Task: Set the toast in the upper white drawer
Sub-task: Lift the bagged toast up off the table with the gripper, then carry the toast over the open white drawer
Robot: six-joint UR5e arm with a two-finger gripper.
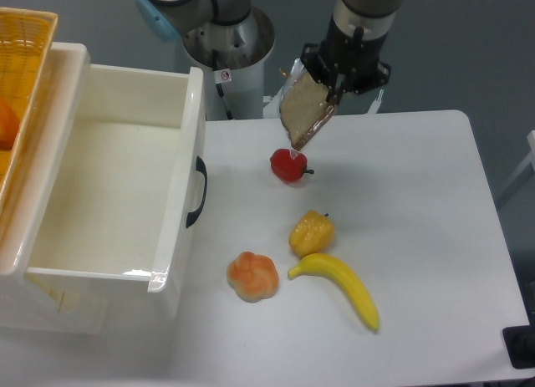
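**Fixed camera: toast held above far edge of tabletop**

Gripper [333, 93] clamped on upper part of toast [303, 113]; fingers mostly masked by the slice and the wrist housing. Toast suspended clear of tabletop [418, 236], tilted, lower corner pointing down toward red fruit [289, 165]. Plastic wrap faintly visible along top edge of slice. Arm cut off by top of frame; wrist section and part of base shown.

Upper white drawer [117, 186] pulled open at left edge of tabletop, interior exposed, black handle [197, 192] on front wall. Drawer unit cut off by left edge of frame. Yellow woven basket [21, 78] at far left corner, cropped by frame; orange item inside only partly seen, identity unclear.

Red fruit near far edge of tabletop, just below toast corner, apart from it. Yellow pepper [311, 232] near centre, touching or just beside banana [343, 288]; contact unclear. Round orange-pink pastry [252, 276] near drawer front corner. Dark object [520, 348] at near right corner, cropped, not identifiable.
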